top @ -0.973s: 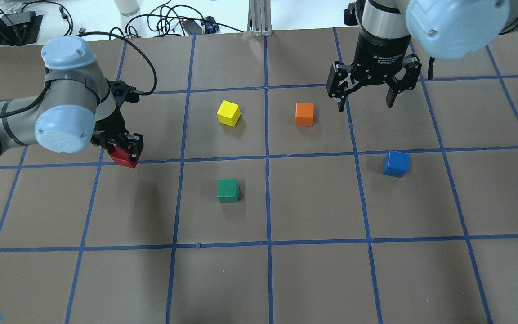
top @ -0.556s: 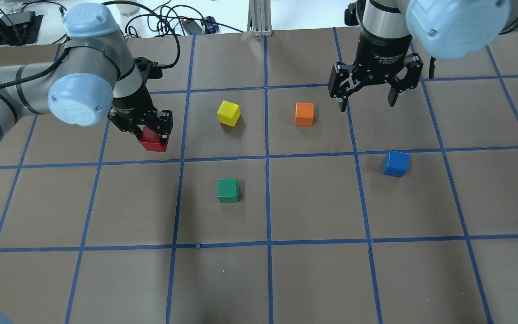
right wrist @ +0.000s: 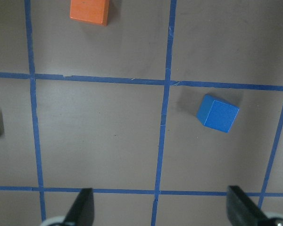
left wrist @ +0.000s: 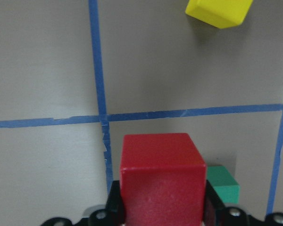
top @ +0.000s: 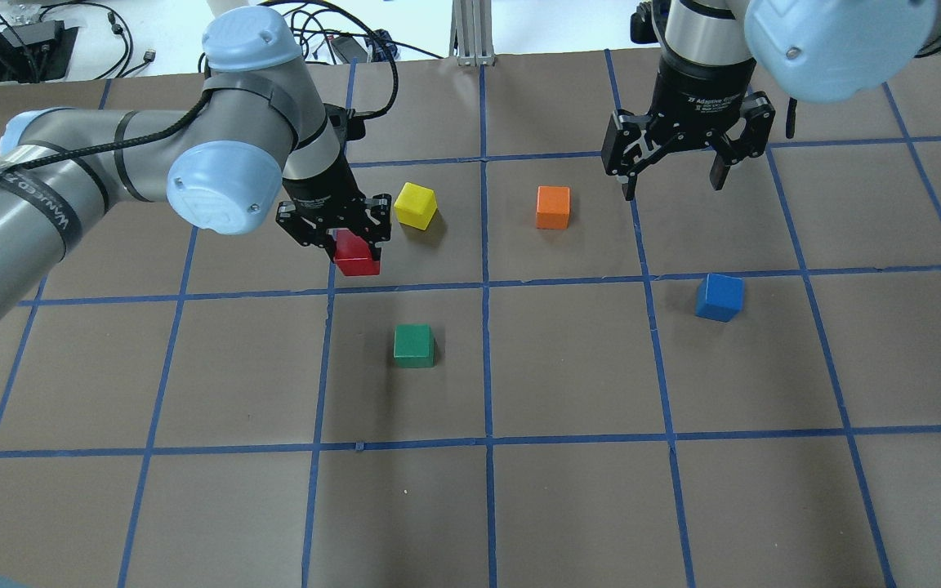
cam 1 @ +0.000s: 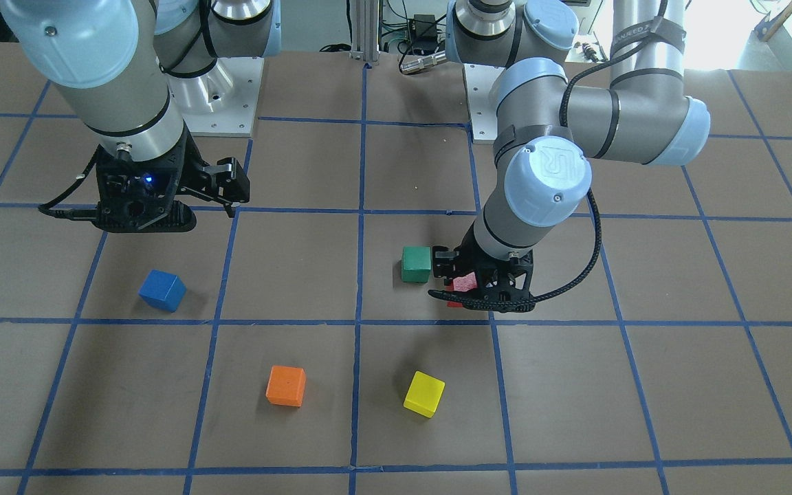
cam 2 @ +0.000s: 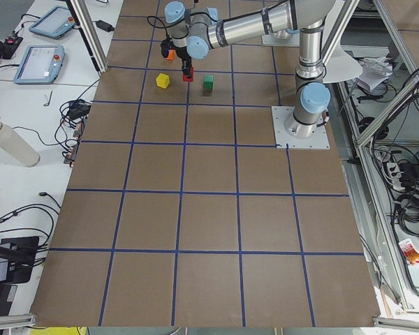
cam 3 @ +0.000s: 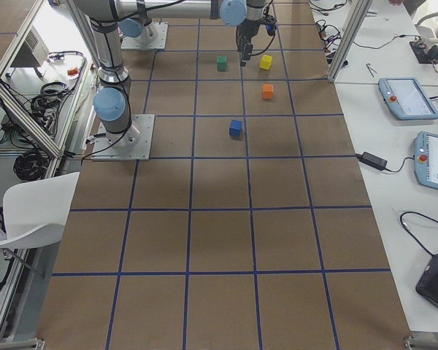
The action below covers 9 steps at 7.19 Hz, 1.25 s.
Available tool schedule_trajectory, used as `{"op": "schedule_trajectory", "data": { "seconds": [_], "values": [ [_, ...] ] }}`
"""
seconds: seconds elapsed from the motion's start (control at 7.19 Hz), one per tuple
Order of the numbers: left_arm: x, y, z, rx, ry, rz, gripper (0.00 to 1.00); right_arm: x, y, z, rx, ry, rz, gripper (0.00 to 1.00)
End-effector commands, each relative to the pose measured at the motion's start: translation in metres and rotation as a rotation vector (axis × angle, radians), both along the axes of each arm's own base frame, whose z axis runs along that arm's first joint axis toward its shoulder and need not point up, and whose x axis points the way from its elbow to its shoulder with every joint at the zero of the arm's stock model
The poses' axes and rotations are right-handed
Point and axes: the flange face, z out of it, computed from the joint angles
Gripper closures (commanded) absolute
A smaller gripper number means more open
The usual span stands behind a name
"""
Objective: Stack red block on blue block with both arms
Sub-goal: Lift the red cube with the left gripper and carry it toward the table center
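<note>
My left gripper (top: 345,242) is shut on the red block (top: 355,254) and holds it above the table, left of the yellow cube. The red block fills the bottom of the left wrist view (left wrist: 161,181) and shows in the front view (cam 1: 463,283). The blue block (top: 719,296) lies on the table at the right, also in the front view (cam 1: 161,290) and the right wrist view (right wrist: 217,113). My right gripper (top: 674,178) is open and empty, hanging high above the table beyond the blue block.
A yellow cube (top: 415,205), an orange cube (top: 553,207) and a green cube (top: 413,345) lie on the brown, blue-taped table (top: 568,506). Cables and gear lie past the far edge.
My left arm has carried the red block to the right and slightly away, from the table's left side to just beside the yellow cube. My right gripper has barely shifted.
</note>
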Motion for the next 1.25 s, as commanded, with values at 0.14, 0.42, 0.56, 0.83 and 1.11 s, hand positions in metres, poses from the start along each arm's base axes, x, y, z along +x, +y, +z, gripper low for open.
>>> {"op": "schedule_trajectory", "data": {
  "seconds": [0.14, 0.42, 0.56, 0.83, 1.11],
  "values": [
    [-0.067, -0.001, -0.01, -0.015, 0.037, 0.055, 1.0, -0.002, 0.001, 0.004, -0.004, 0.004, 0.0, 0.0],
    [-0.098, -0.01, -0.027, 0.001, 0.031, 0.067, 1.0, -0.005, 0.001, 0.005, -0.004, 0.004, -0.006, 0.0],
    [-0.11, -0.012, -0.037, 0.001, 0.03, 0.067, 1.0, -0.009, 0.001, 0.006, -0.004, 0.006, -0.01, 0.0],
    [-0.134, -0.01, -0.058, 0.019, 0.021, 0.056, 1.0, -0.009, 0.002, 0.005, 0.002, 0.006, -0.006, 0.0],
    [-0.151, -0.002, -0.071, 0.045, 0.026, 0.038, 1.0, -0.009, 0.001, 0.006, -0.002, 0.005, -0.006, 0.0]
  ]
}}
